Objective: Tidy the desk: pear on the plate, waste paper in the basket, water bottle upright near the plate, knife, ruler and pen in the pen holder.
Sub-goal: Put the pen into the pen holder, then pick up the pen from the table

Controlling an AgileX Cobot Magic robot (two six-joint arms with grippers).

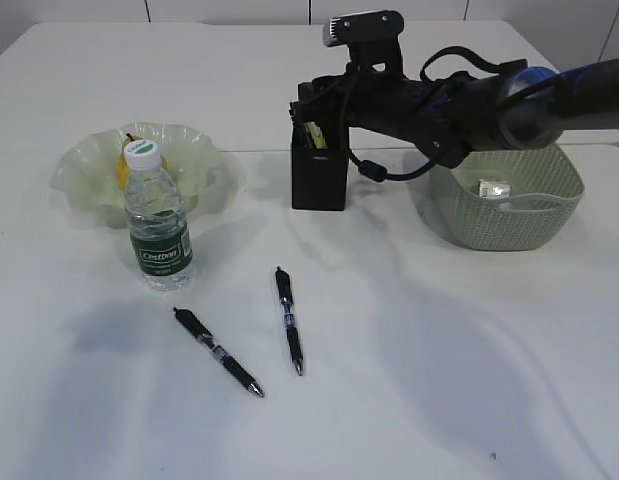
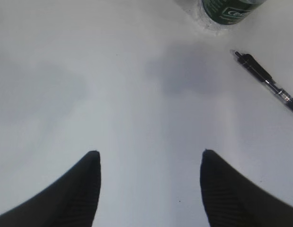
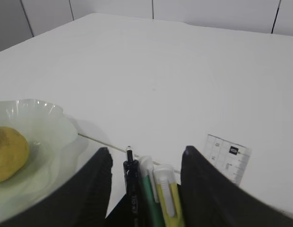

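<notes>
A yellow pear (image 1: 122, 165) lies on the pale green plate (image 1: 84, 165). The water bottle (image 1: 157, 220) stands upright in front of the plate. Two black pens (image 1: 217, 351) (image 1: 289, 320) lie on the table. My right gripper (image 1: 314, 108) hovers over the black pen holder (image 1: 319, 180). In the right wrist view it (image 3: 144, 151) is open around a black pen (image 3: 132, 179), a green-handled item (image 3: 148, 189) and a yellow one (image 3: 167, 198) standing in the holder, with a clear ruler (image 3: 229, 158) beside them. My left gripper (image 2: 148, 153) is open and empty above bare table, near one pen (image 2: 267, 80).
A green basket (image 1: 509, 225) at the right holds crumpled paper (image 1: 494, 187). The right arm stretches above it. The bottle's base (image 2: 226, 12) shows at the top of the left wrist view. The pear (image 3: 9, 153) and plate (image 3: 51, 127) show in the right wrist view.
</notes>
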